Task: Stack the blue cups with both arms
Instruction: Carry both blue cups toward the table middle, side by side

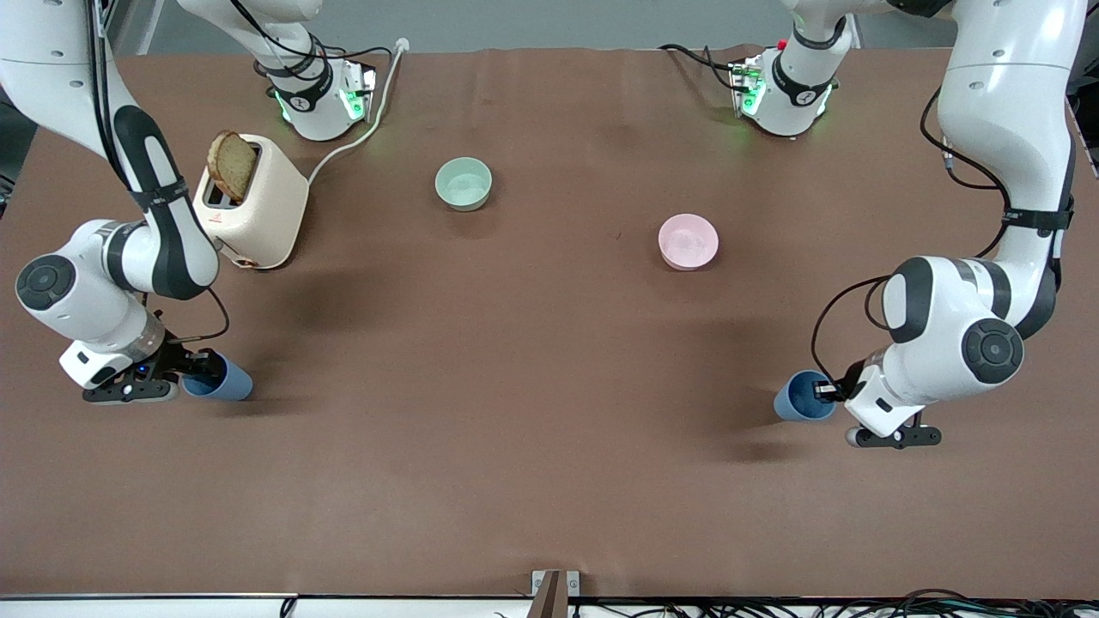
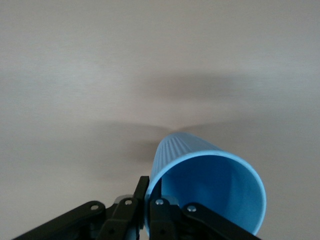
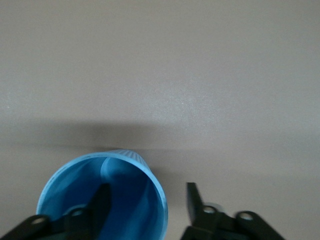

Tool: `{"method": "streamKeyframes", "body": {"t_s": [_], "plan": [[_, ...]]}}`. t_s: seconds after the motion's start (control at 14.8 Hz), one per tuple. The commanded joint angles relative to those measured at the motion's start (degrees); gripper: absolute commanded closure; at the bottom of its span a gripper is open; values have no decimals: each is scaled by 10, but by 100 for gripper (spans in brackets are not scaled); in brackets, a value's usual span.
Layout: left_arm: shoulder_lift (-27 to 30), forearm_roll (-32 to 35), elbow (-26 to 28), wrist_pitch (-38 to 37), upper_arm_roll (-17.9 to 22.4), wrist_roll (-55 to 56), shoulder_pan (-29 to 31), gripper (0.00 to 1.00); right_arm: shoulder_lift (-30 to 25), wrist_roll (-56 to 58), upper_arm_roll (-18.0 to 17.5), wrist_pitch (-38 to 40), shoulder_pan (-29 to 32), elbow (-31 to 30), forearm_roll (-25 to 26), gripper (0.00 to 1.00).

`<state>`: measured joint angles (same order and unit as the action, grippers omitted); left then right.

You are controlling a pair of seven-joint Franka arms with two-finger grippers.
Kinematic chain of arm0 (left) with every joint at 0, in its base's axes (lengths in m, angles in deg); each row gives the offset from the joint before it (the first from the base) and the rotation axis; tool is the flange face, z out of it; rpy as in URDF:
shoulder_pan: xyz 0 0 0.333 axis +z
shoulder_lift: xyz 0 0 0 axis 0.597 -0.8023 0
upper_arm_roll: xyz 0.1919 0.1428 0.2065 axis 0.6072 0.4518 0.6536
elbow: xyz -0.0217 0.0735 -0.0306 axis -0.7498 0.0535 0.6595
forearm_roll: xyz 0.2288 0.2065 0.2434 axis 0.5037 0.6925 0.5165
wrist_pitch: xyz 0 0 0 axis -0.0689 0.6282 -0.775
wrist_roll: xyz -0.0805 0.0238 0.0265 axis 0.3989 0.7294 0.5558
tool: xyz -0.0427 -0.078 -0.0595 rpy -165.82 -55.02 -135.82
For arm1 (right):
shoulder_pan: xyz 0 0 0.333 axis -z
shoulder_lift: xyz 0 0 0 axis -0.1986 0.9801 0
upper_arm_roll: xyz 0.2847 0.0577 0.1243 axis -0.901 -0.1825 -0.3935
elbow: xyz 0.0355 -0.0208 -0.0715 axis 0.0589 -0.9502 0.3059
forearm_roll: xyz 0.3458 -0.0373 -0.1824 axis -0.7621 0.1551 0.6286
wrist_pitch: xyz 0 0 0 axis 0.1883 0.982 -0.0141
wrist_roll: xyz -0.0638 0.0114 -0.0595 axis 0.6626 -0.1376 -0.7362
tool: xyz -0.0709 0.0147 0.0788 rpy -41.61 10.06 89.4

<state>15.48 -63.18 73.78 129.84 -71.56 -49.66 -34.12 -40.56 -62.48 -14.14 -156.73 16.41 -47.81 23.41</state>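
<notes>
One blue cup (image 1: 225, 381) stands near the right arm's end of the table. My right gripper (image 1: 191, 369) is open around its rim. In the right wrist view, one finger (image 3: 100, 202) is inside the cup (image 3: 135, 182) and the other finger (image 3: 193, 200) is outside, with the gripper (image 3: 146, 196) straddling the wall. The other blue cup (image 1: 798, 399) is held above the table by my left arm. My left gripper (image 1: 828, 392) is shut on its rim. The left wrist view shows that gripper (image 2: 148, 189) pinching the wall of the cup (image 2: 210, 185).
A cream toaster (image 1: 255, 200) with a bread slice (image 1: 232, 165) and a white cable (image 1: 356, 137) stands by the right arm's base. A pale green bowl (image 1: 464, 184) and a pink bowl (image 1: 688, 241) sit farther from the front camera than the cups.
</notes>
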Motion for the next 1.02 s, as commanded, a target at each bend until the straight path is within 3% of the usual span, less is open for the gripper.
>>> {"method": "streamKeyframes", "body": {"t_s": [0.0, 0.07, 0.14, 0.54, 0.74, 0.95], "plan": [[23, 1, 4, -15, -55, 94, -5, 100, -4, 7, -3, -7, 4, -10, -2, 75], [22, 5, 4, -14, -82, 135, -9, 100, -4, 6, -4, -7, 4, -9, -2, 91], [22, 9, 2, -14, -101, 181, -21, 100, -4, 5, -4, -7, 4, -9, -2, 97], [-11, 10, -29, -7, -99, 366, -182, 100, -7, 1, -5, 7, 1, 7, -2, 99], [-35, 11, -50, -1, -93, 421, -240, 100, -10, -1, -6, 98, -5, 71, -6, 99], [-47, 12, -50, 11, -81, 454, -276, 100, -10, -17, -5, 232, -16, 174, -84, 99]]}}
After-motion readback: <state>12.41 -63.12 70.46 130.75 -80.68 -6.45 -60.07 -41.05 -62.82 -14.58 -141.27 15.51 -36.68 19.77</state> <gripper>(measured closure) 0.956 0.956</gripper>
